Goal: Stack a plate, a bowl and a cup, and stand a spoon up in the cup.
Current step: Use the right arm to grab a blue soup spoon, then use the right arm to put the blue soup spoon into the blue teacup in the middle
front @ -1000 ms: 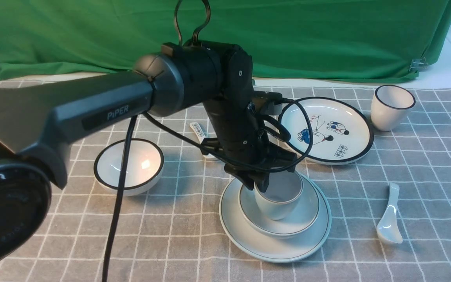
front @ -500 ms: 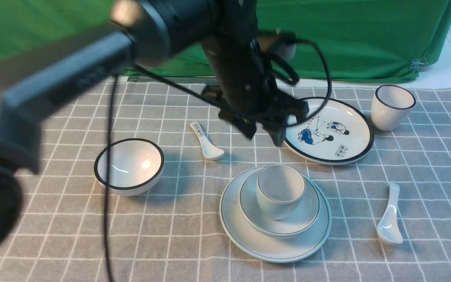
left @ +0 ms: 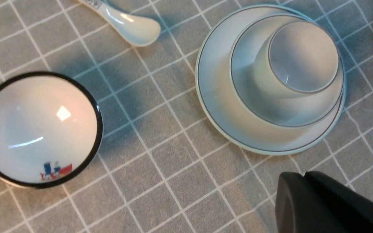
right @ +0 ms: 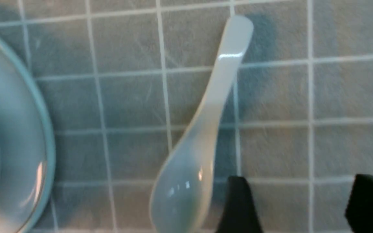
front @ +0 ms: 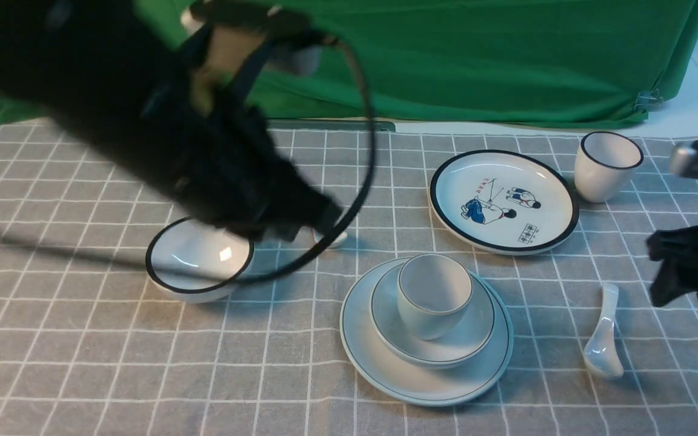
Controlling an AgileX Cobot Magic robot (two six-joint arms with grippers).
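Note:
The plain plate [front: 385,369] lies at the front centre, with the thin-rimmed bowl [front: 470,339] in it and the small cup [front: 434,297] upright in the bowl. The stack also shows in the left wrist view: plate [left: 215,97], bowl [left: 270,113], cup [left: 303,55]. The plain white spoon [front: 603,336] lies on the cloth to the right of the stack, bowl end nearest me. My left gripper [left: 303,174] is shut and empty, blurred, left of the stack [front: 319,221]. My right gripper [front: 685,297] hangs open above and just right of the spoon [right: 202,129]. Its fingers [right: 238,207] are spread beside the spoon's bowl end.
A black-rimmed cartoon plate [front: 503,200] and a bold-rimmed cup [front: 606,163] stand at the back right. A black-rimmed bowl [front: 197,260] sits at the left under my left arm. A printed-handle spoon [left: 128,26] lies behind the stack. A green cloth hangs at the back.
My left gripper has let go of the cup, risen and swung away to the left. My right gripper has come in from the right edge to above the plain spoon.

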